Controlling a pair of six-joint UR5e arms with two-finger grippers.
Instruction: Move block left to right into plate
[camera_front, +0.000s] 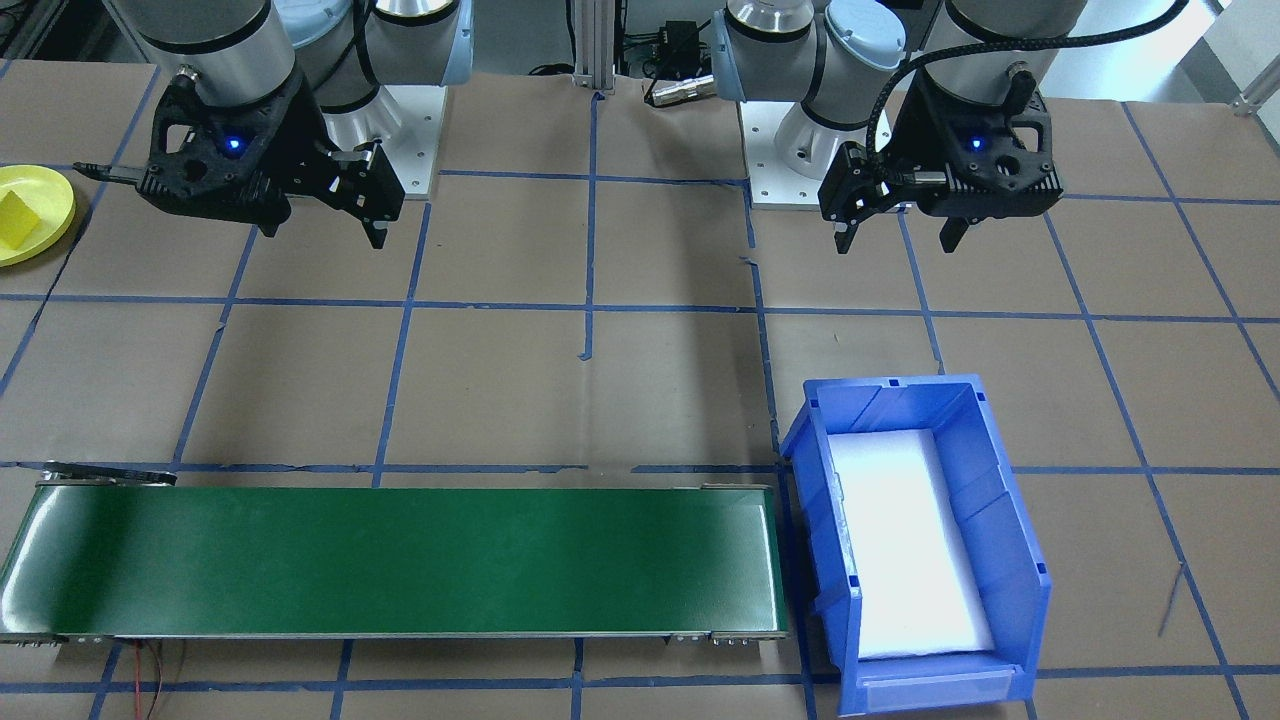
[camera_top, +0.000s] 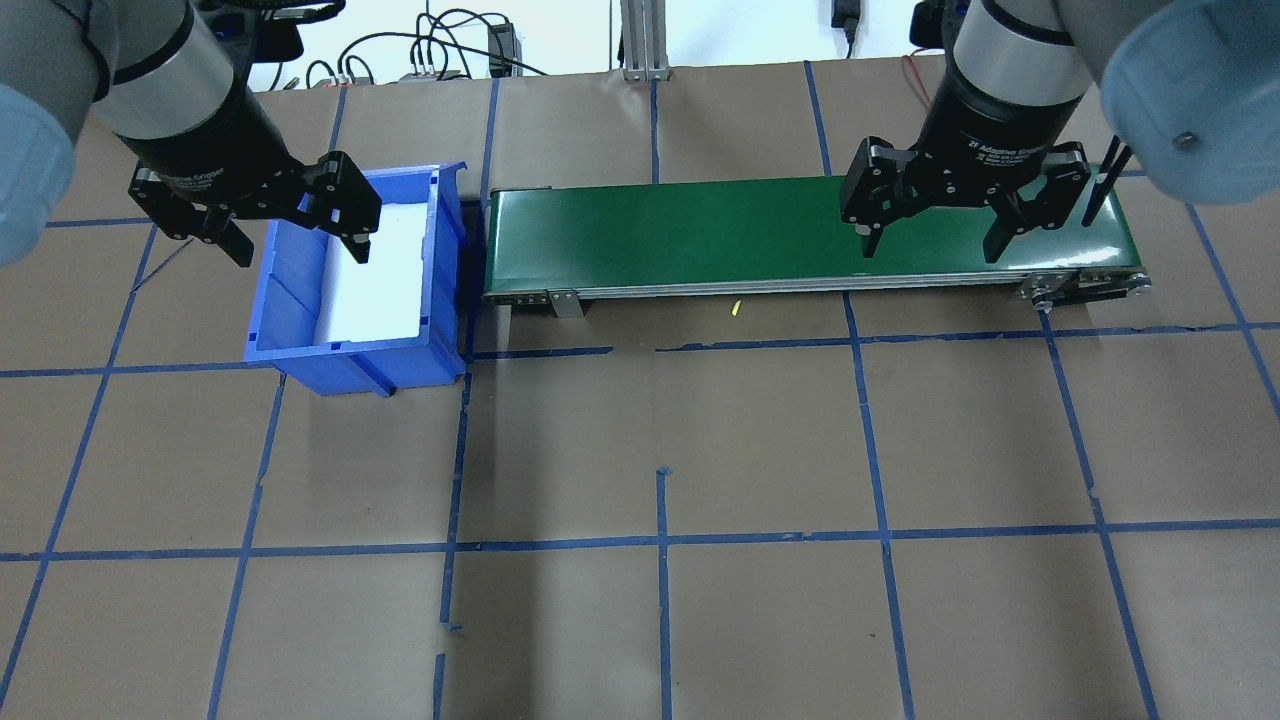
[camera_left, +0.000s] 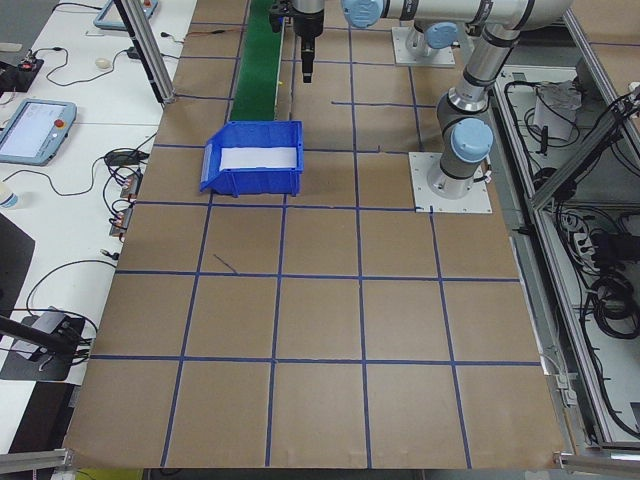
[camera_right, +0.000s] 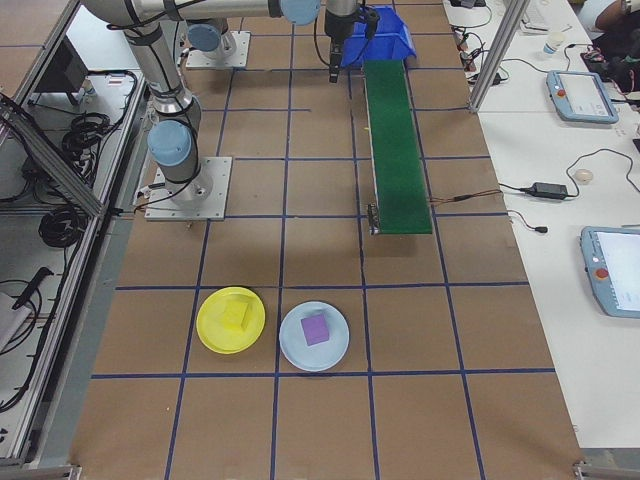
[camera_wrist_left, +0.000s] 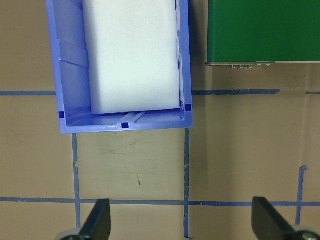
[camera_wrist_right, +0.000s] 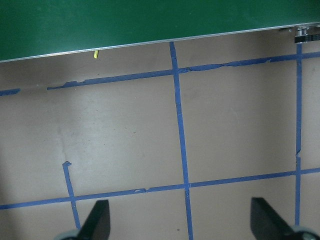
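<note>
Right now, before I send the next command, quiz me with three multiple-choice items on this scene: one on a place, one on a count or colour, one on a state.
1. Where does the yellow block lie?
A. on the green belt
B. in the blue bin
C. on the yellow plate

2. How many plates stand on the table?
A. one
B. two
C. three

3. How are the two claws?
A. both open and empty
B. left shut on a block
C. both shut

Answers:
1. C: the right side view shows the yellow block resting on the yellow plate, while the green belt is bare and the blue bin holds only a white pad.
2. B: beside the yellow plate sits a pale blue plate with a purple block.
3. A: the left claw and the right claw have fingers spread with nothing between.
</note>
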